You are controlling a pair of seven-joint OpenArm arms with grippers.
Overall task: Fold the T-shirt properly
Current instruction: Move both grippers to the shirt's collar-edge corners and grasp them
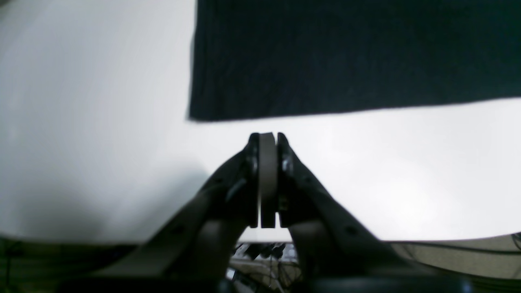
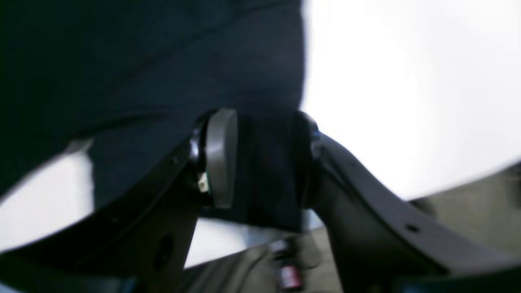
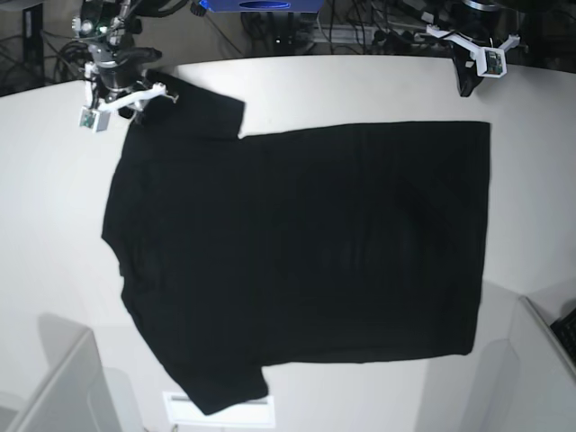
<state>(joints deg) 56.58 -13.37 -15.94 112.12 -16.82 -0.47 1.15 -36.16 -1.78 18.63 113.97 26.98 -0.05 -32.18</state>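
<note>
In the base view the right gripper (image 3: 135, 97) is held above the far left corner of the bench (image 3: 54, 234), its pads open above a sleeve of the black T-shirt (image 3: 306, 243); the right wrist view shows dark cloth beneath them. The T-shirt is lying spread flat across the bench, plain side up, sleeves to the left and hem to the right. The left gripper (image 1: 268, 140) is held up at the far right with pads pressed together on nothing, just beside the hem corner.

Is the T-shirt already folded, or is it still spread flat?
Spread flat: in the base view the T-shirt lies open on the table, both sleeves out, no fold visible.
</note>
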